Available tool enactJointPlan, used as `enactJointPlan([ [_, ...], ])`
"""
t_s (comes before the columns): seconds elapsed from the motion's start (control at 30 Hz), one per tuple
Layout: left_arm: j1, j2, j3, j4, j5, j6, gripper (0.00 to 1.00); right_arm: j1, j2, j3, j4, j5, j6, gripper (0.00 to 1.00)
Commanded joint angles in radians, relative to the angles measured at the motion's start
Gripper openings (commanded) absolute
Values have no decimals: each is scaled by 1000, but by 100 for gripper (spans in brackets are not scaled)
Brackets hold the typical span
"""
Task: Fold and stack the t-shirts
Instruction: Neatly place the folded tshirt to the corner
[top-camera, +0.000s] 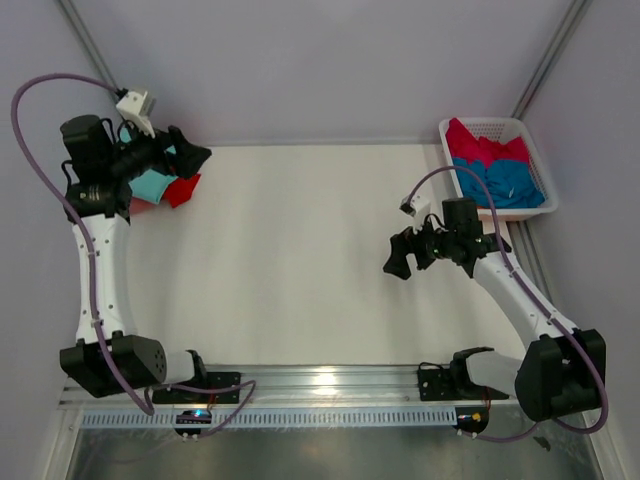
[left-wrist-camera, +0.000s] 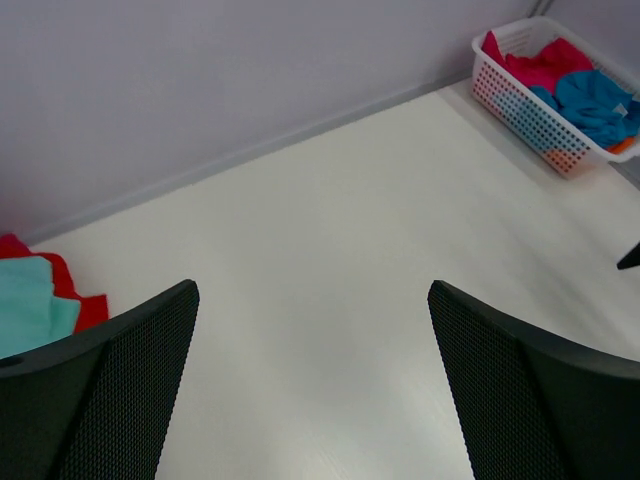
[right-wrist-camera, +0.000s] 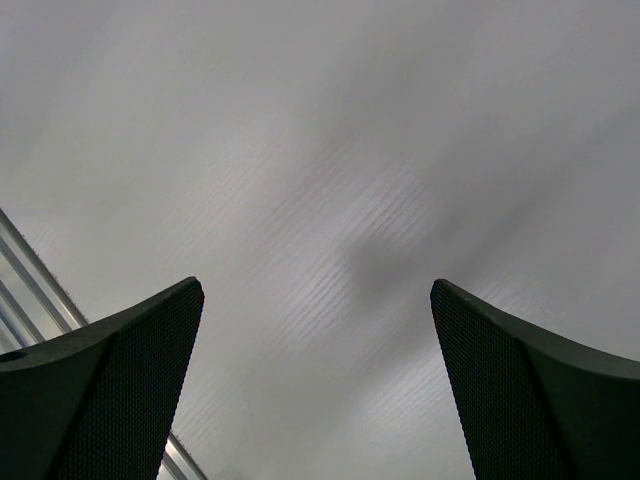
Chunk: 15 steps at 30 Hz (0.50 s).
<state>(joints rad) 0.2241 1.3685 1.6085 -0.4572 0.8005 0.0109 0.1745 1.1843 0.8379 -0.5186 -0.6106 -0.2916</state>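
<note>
Right fingers (right-wrist-camera: 110, 400): I see both black mesh-faced pads spread as wide as they go, with nothing between them. Behind them is only a blurred grey surface that I cannot identify.
Right gripper (top-camera: 397, 258): it hangs over the right half of the table, pointing left, empty and well apart from every shirt.
Table (top-camera: 300, 260): white top, with the arms' bases at its near edge and grey walls along its far edge.
Left fingers (left-wrist-camera: 120, 390): these are spread wide too, with nothing gripped. I see only white tabletop in the gap.
Left gripper (top-camera: 193, 158): it is out at the far-left corner, over the folded pile. In the wrist view the pile lies to the left of the left finger, not between the pads. I cannot tell whether anything touches the cloth.
Teal shirt (top-camera: 152, 184): it lies on top of the red one at the far-left edge, partly hidden under the arm from above.
Red shirt (top-camera: 182, 190): it is under the teal one, and its edge sticks out on the right.
Basket (top-camera: 485, 124): white and slatted, in the far-right corner.
Blue shirt (top-camera: 505, 180): crumpled in the near part of the basket, touching the pink one.
Pink shirt (top-camera: 480, 148): crumpled in the far part of the basket.
</note>
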Motion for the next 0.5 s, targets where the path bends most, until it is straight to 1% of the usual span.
enactJointPlan([
  [0.0,6,-73,-204,-47,65,27,99,-4,-32,27,49,64,28,99],
  [0.1,6,-129,-295,-78,94,87,99,-4,-58,27,58,72,28,99],
  [0.17,6,-143,-317,-145,121,144,99,-3,-72,33,63,80,35,99],
  [0.23,6,-179,-361,-173,143,173,99,-4,-77,33,80,113,45,99],
  [0.3,6,-221,-416,-153,167,196,99,-4,-81,30,97,143,55,99],
  [0.33,7,-270,-483,-131,180,192,99,-4,-83,29,103,155,61,99],
  [0.37,6,-290,-513,-98,209,196,99,-4,-83,29,107,161,66,100],
  [0.4,6,-302,-531,-106,219,227,99,-4,-86,27,112,170,66,99],
  [0.47,6,-302,-550,-112,215,227,99,-4,-92,20,117,181,63,99],
])
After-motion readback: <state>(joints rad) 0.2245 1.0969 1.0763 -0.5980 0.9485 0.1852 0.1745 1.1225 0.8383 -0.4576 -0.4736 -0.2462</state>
